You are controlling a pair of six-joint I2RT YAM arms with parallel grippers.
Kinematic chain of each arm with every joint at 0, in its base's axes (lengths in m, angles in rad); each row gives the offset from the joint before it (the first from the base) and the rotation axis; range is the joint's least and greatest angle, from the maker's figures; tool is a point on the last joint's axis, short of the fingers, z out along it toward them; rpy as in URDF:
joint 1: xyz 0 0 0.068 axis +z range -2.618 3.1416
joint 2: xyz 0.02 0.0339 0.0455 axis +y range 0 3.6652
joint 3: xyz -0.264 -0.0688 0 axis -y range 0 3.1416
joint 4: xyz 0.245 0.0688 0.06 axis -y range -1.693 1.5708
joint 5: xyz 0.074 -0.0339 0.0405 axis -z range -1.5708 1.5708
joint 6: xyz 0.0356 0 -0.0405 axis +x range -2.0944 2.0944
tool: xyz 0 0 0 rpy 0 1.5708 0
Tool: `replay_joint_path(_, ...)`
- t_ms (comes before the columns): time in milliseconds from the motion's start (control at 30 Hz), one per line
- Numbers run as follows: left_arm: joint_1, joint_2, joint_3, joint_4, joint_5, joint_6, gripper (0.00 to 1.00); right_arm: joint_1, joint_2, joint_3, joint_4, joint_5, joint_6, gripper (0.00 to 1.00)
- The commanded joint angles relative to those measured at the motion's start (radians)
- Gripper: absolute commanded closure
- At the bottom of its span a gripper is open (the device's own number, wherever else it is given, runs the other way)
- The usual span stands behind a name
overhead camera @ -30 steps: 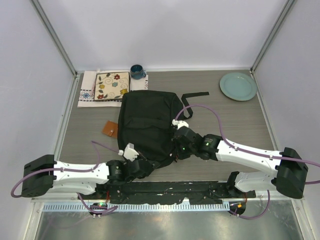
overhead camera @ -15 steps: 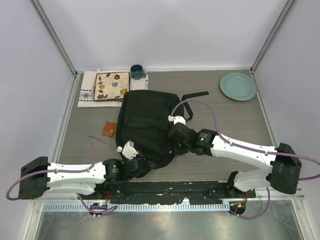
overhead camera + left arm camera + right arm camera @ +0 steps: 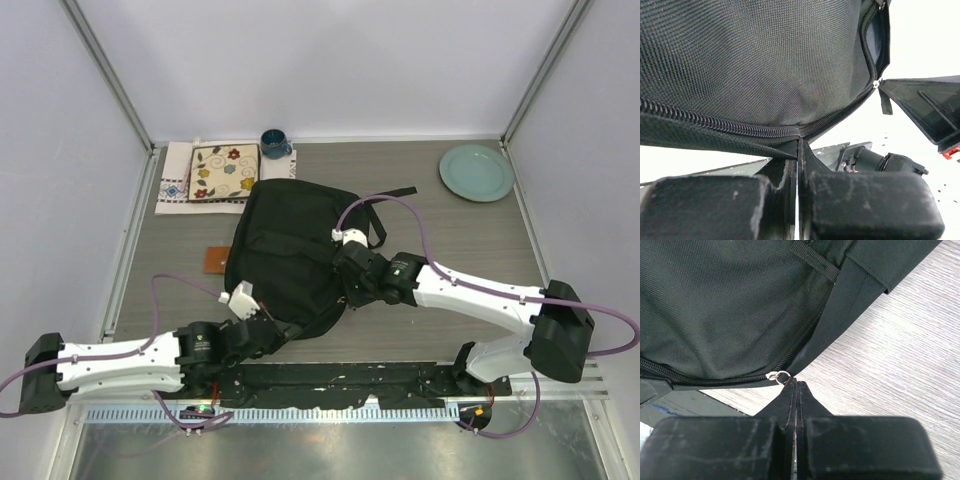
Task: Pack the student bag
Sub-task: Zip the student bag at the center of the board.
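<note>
The student bag (image 3: 285,245), a large black fabric backpack, lies in the middle of the table. My left gripper (image 3: 272,332) is at its near edge, shut on the fabric seam beside the zip (image 3: 715,122); the jaws (image 3: 799,145) pinch that seam with no gap. My right gripper (image 3: 345,292) is at the bag's near right side. It is shut (image 3: 796,383) on the silver zip ring (image 3: 781,375). The zip (image 3: 700,379) looks closed along the stretch in view. What is inside the bag is hidden.
A teal plate (image 3: 477,172) sits at the back right. At the back left are a flowered square tile (image 3: 224,172) on a white cloth and a blue mug (image 3: 275,144). A brown leather piece (image 3: 217,260) lies left of the bag. A black strap (image 3: 392,191) trails right.
The left arm has drawn back to the left, its gripper still on the bag's near edge. The right gripper has moved slightly away along the bag. The bag's near left edge has spread left.
</note>
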Motion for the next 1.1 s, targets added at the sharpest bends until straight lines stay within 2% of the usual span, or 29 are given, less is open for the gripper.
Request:
replay_joint_path(0, -0.005, -0.052, -0.016, -0.213, 0.018, 0.084, 1.00, -0.044, 0.023, 0.051, -0.029, 0.137, -0.049, 1.00)
replay_joint_path(300, -0.005, 0.038, 0.020, -0.220, 0.090, 0.147, 1.00, -0.129, 0.066, 0.088, 0.012, 0.124, -0.085, 1.00)
replay_joint_path(500, -0.005, 0.042, -0.016, -0.180, 0.124, 0.157, 1.00, -0.164, 0.095, 0.103, 0.026, 0.131, -0.110, 1.00)
replay_joint_path(633, -0.005, 0.020, -0.034, -0.171, 0.135, 0.147, 1.00, -0.176, 0.086, 0.109, 0.044, 0.079, -0.109, 1.00)
replay_joint_path(700, -0.005, 0.003, -0.040, -0.158, 0.132, 0.146, 1.00, -0.175, 0.057, 0.079, 0.072, -0.013, -0.095, 0.99)
replay_joint_path(733, -0.005, -0.001, -0.042, -0.152, 0.126, 0.146, 1.00, -0.176, 0.018, 0.063, 0.111, -0.059, -0.087, 0.94)
replay_joint_path(767, -0.005, -0.006, -0.043, -0.145, 0.123, 0.143, 1.00, -0.175, -0.004, 0.024, 0.135, -0.171, -0.075, 0.79)
replay_joint_path(833, -0.005, -0.011, -0.048, -0.135, 0.118, 0.141, 1.00, -0.173, -0.074, -0.027, 0.200, -0.266, -0.052, 0.57)
replay_joint_path(933, -0.005, 0.002, -0.048, -0.114, 0.116, 0.141, 1.00, -0.164, -0.153, -0.105, 0.236, -0.337, -0.015, 0.46)
replay_joint_path(1067, -0.005, 0.032, -0.048, -0.079, 0.123, 0.141, 1.00, -0.152, -0.165, -0.142, 0.222, -0.382, -0.041, 0.44)
